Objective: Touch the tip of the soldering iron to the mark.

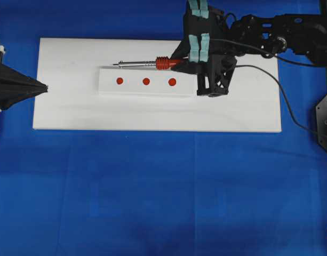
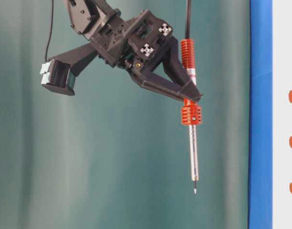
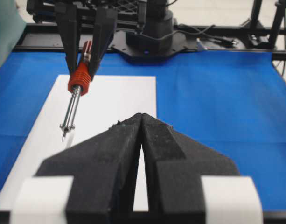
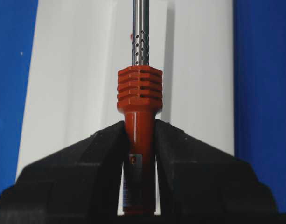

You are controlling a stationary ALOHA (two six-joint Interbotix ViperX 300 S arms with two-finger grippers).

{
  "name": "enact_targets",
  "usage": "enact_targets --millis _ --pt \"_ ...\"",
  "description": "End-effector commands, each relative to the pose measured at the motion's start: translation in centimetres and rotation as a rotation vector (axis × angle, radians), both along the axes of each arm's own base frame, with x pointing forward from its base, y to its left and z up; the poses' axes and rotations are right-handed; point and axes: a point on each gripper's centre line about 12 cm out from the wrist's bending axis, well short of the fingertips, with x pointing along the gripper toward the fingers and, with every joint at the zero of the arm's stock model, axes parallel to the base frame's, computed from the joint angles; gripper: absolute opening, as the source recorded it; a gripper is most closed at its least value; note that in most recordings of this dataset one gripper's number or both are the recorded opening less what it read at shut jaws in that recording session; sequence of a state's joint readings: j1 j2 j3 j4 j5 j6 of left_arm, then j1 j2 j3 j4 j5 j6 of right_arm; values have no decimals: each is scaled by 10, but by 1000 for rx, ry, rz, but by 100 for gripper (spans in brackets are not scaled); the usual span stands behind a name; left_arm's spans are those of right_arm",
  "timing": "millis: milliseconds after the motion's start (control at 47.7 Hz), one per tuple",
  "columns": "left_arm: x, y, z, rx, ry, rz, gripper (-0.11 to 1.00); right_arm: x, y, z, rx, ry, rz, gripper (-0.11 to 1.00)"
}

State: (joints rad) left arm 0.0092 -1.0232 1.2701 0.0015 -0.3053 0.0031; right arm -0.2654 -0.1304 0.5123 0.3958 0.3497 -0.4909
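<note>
We see the right gripper (image 4: 139, 154) clamped on the red handle of the soldering iron (image 1: 152, 63), its shaft jutting out past the fingers and its tip hanging in the air beside the white block (image 1: 147, 89) with three red marks (image 1: 146, 81), while the left gripper (image 3: 141, 140) rests closed at the white board's (image 1: 152, 114) edge.

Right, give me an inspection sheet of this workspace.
Surface: blue cloth under a white board.
Job's things: soldering iron held off the board; white strip with three red marks.
Clutter: nothing seen.
Grippers: right end effector shut on the iron's handle; left end effector shut, empty, at the board's left edge.
Cables: black cord trails right.
Surroundings: teal backdrop.
</note>
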Motion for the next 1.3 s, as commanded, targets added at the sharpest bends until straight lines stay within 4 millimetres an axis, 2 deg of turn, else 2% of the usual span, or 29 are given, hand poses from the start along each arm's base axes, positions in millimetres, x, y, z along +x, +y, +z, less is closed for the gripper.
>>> enact_targets --millis 0,168,335,817,943,1278 --pt "2 0 5 2 -15 1 0 1 -2 17 -14 -44 -5 6" --pt "2 0 6 2 -18 1 0 -2 -3 14 -11 -35 -7 6" --pt "1 1 6 0 -20 3 0 -13 -5 11 -7 -24 -20 6" --pt "1 0 7 -4 -22 1 0 -67 0 8 -3 -18 -50 6" --pt "1 0 6 -4 -20 1 0 -71 1 7 0 -17 -53 6" --pt "1 0 6 -9 -20 1 0 -68 -1 5 0 -13 -57 6"
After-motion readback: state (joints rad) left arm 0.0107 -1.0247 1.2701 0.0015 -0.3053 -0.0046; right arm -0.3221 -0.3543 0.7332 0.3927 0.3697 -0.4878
